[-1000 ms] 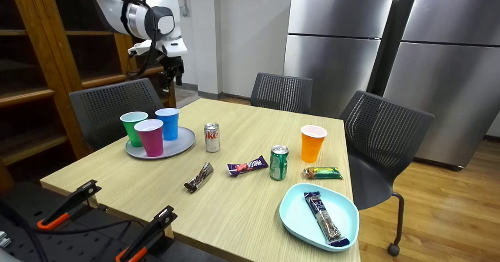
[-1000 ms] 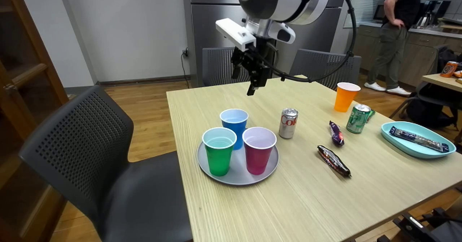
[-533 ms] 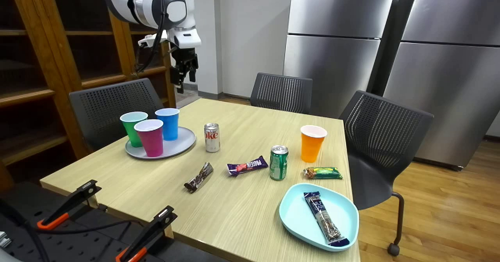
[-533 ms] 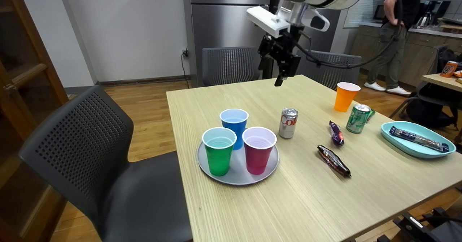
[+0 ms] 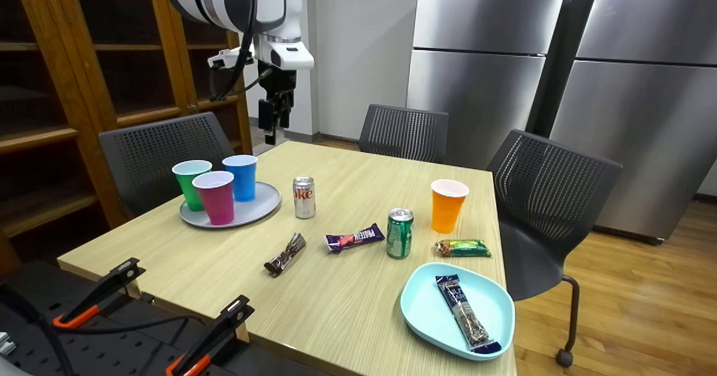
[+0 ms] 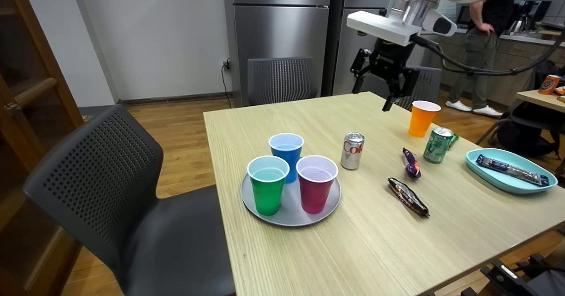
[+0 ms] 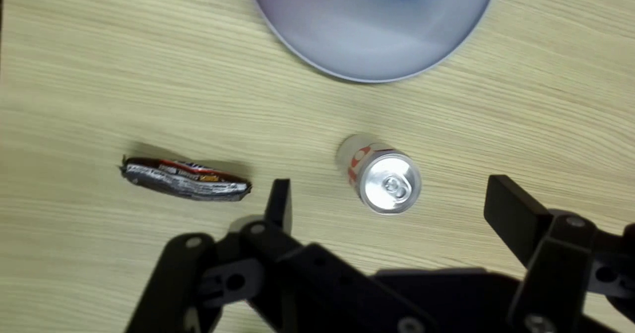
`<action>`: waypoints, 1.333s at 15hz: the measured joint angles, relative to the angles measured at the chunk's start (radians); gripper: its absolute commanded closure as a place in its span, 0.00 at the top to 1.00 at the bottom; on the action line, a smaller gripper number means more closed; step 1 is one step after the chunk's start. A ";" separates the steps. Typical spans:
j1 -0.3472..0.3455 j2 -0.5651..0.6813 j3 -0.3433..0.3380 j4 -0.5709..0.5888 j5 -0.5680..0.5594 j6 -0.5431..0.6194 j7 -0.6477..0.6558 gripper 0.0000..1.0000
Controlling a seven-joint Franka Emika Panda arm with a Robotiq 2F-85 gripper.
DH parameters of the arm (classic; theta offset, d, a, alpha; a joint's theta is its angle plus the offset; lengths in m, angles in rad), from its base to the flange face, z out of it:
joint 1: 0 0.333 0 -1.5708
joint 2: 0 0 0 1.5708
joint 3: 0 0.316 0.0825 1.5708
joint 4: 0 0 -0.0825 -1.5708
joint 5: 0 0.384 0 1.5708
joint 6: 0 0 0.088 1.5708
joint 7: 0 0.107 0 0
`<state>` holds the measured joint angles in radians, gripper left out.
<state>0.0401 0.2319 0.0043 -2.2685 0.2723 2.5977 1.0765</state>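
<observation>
- Silver in colour, the Coke can (image 7: 379,171) stands upright on the desk (image 5: 347,185); among all the things it seems the nearest to the fingers (image 7: 516,219), and no contact is visible.
- The fingers are spread wide and hold nothing; in both exterior views they are well above the desk (the wrist view makes the Coke can look framed between them, but it stands below).
- As already gathered I would count the green cup (image 5: 190,188), the magenta cup (image 5: 218,205) and the blue cup (image 5: 243,185), which stand upright on the grey plate (image 5: 266,202).
- One navy-wrapped bar (image 5: 468,314) lies in the turquoise dish (image 5: 420,309), close to an edge of the desk.
- Loose on the desk are the Coke can itself, the brown bar (image 7: 186,179), the purple bar (image 5: 355,238), the green can (image 5: 400,234), the orange cup (image 5: 447,208) and the green-wrapped bar (image 5: 464,248); of the cups, only the orange one is outside the plate.
- So, in my judgement, the arranging looks only partly made: three cups and one bar have a plate or a dish under them, six things lie or stand without, and none of these six is gripped at this moment.
</observation>
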 measured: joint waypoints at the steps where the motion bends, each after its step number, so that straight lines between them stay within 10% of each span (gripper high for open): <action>1: -0.007 -0.007 -0.008 -0.014 -0.010 -0.025 -0.053 1.00; 11: -0.031 -0.018 -0.128 -0.137 -0.306 -0.081 -0.434 1.00; 20: 0.028 0.117 -0.141 -0.151 -0.611 -0.038 -0.507 1.00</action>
<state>0.0677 0.3488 -0.1369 -2.4194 -0.3388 2.5601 0.5691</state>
